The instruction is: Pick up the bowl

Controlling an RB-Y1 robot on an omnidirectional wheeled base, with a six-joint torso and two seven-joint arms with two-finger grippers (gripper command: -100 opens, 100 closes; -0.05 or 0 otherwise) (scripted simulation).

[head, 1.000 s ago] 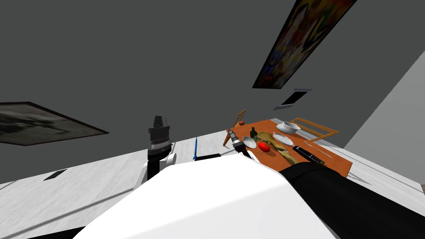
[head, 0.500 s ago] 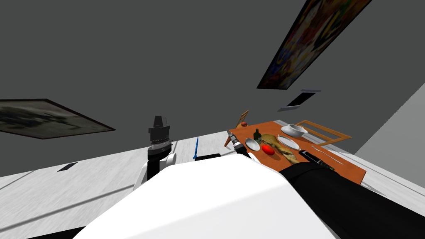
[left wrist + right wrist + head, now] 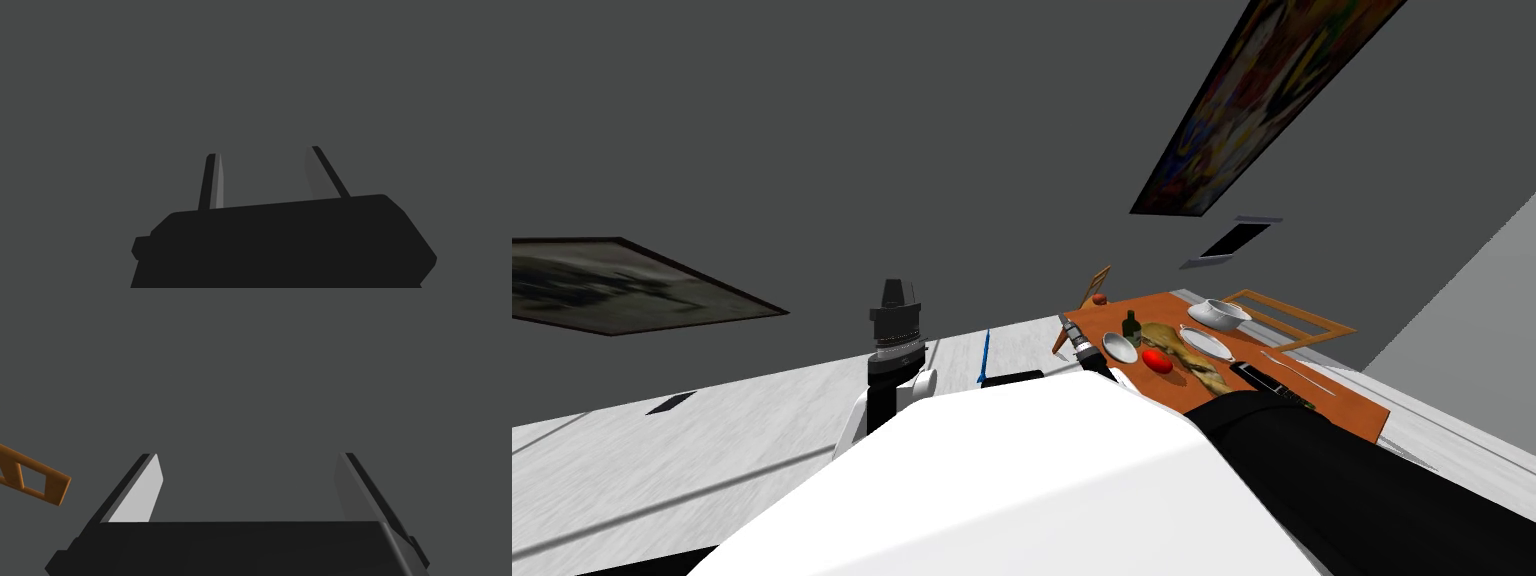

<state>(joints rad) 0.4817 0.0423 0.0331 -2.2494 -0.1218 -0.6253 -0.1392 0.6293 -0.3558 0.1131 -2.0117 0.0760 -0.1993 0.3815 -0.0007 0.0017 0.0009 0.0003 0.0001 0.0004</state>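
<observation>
Two bowls are sitting on the orange table: a shallow bowl just beside your right forearm, and a deeper white bowl farther off, beyond the plate. You are risking a grab at the wrong one, so be settling that first. Your right gripper is standing wide apart and empty, aiming at the grey wall rather than down at either bowl. Swinging it round from here, you could be sweeping the forearm into the shallow bowl, the dark bottle or the red fruit crowding it. Thin blades pinching a curved rim are also likely to be slipping. Your left gripper is parted too, holding nothing, well apart from the table.
</observation>
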